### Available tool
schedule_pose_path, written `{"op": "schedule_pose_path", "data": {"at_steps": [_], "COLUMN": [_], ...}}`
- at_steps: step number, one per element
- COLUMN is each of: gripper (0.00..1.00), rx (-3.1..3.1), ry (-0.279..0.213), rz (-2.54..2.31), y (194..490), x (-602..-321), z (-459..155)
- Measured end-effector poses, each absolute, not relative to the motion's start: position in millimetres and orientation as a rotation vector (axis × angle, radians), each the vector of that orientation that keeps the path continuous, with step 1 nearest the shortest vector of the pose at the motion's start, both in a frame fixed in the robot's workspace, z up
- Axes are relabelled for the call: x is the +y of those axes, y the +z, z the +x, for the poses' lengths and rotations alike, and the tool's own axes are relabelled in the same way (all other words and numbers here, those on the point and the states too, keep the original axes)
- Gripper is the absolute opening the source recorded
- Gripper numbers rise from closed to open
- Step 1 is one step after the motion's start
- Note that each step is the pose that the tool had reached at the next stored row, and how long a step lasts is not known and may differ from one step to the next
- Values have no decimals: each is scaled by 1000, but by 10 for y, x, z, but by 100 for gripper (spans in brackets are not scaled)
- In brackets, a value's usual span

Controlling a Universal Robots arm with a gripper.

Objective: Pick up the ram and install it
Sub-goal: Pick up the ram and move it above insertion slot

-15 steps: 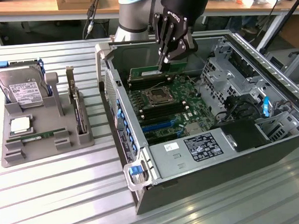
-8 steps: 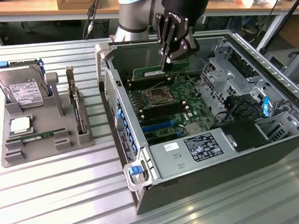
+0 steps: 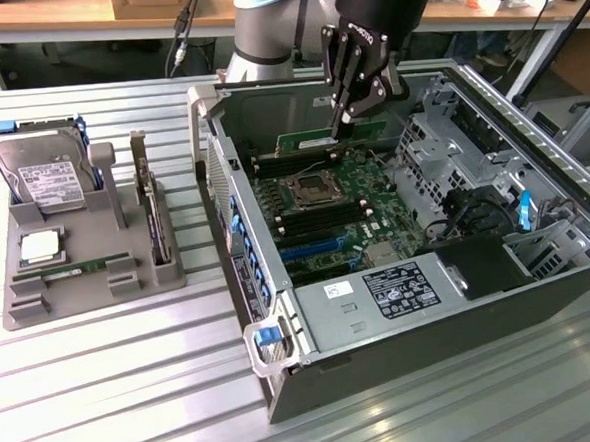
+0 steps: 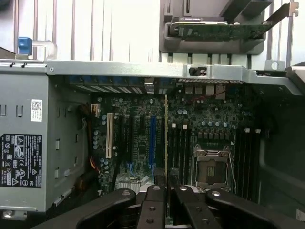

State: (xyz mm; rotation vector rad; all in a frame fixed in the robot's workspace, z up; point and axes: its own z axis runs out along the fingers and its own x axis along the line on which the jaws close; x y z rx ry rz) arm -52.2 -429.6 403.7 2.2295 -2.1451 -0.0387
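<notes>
The tool (image 3: 341, 118) is clenched on the ram (image 3: 310, 140), gripping the green stick from above by its long upper edge. The ram is level and lengthwise, inside the open case (image 3: 540, 296), above the motherboard (image 3: 325, 224). It hangs over the dark memory slots (image 3: 287, 164) on the near side of the processor socket (image 3: 308, 190), well away from the case's back wall. Whether it touches a slot I cannot tell.

In the wrist view the tool (image 4: 166, 183) shows the ram (image 4: 166, 133) edge-on as a thin line between its fingers (image 4: 153, 205). That line runs alongside the memory slots (image 4: 178, 143) and the socket (image 4: 211, 167).

On the desk (image 3: 105, 393), toward the exterior view's left, a grey holder (image 3: 163, 274) carries a second ram (image 3: 77, 266) lying flat, well apart from the case, and a hard drive (image 3: 47, 176).
</notes>
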Motion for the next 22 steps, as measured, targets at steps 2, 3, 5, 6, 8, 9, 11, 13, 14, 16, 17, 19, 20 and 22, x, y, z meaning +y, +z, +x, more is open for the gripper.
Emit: {"op": "schedule_pose_path", "data": {"at_steps": [2, 3, 5, 6, 8, 9, 11, 13, 14, 16, 17, 19, 20, 22], "gripper": [13, 13, 13, 13, 13, 13, 13, 13, 13, 13, 13, 13, 13, 13], "rx": [-2145, -2145, -2144, -2144, -2144, -2144, -2144, -2143, -2143, -2143, -2143, -2142, -2142, -2142], "ry": [-38, -38, -37, -37, -36, -36, -35, -34, -34, -33, -33, -33, -32, -31], "rz": [2229, 2229, 2229, 2229, 2228, 2228, 2228, 2227, 2227, 2227, 2227, 2226, 2226, 2226], "y": [4037, 4037, 4037, 4037, 4036, 4036, 4037, 4037, 4036, 4037, 4037, 4037, 4037, 4037], "x": [-4296, -4296, -4296, -4296, -4296, -4296, -4296, -4296, -4296, -4296, -4296, -4296, -4296, -4296], "z": [-461, -439, -397, -387, -363, -352, -327, -283, -251, -230, -210, -182, -147, -85]}}
